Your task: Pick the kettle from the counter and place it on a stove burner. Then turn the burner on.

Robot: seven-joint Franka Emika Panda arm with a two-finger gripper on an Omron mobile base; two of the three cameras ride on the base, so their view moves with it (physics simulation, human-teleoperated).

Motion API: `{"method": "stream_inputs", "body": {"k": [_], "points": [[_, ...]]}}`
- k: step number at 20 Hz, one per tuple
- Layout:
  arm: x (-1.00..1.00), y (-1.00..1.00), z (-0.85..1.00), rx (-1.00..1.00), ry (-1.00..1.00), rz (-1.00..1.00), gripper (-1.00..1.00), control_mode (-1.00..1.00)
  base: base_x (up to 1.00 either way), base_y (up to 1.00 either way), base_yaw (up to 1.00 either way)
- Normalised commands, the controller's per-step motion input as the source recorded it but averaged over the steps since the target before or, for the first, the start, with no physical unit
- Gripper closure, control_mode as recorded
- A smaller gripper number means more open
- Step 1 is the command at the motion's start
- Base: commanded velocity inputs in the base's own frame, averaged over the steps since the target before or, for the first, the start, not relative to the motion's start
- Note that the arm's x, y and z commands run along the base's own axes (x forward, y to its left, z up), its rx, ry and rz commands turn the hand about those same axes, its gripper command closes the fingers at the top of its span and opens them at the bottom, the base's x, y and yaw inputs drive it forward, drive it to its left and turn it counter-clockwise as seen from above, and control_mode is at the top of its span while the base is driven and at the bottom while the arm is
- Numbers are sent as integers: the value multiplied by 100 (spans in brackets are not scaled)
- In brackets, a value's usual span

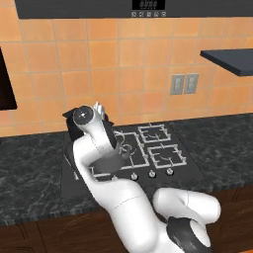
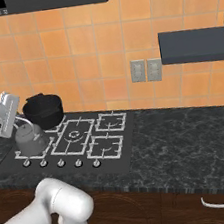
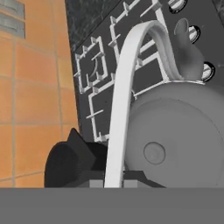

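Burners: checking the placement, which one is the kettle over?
The front-left burner; the kettle is over it, a black pot is on the rear-left one, the other three grates bare.

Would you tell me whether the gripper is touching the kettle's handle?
Touching: in the hand view the kettle handle runs straight down into the gripper.

The dark marbled counter (image 2: 188, 138) carries the flat black stove (image 2: 121, 155), whose 5 grey-grated burners and row of 5 silver knobs (image 2: 60, 163) face forward, with a black pot (image 2: 43, 111) on the rear left burner and the grey kettle (image 2: 31, 139) over the front left grate.
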Motion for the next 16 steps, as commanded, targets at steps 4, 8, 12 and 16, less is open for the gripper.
{"method": "stream_inputs", "body": {"k": [4, 8, 12, 16], "points": [[26, 65, -19, 10, -8, -24, 100, -100, 0, 0, 0], [22, 65, -16, 5, -7, -26, 100, -100, 0, 0, 0], [13, 66, -8, 11, -5, -29, 100, -100, 0, 0, 0], [6, 62, -3, 18, -5, -31, 100, -100, 0, 0, 0]]}}
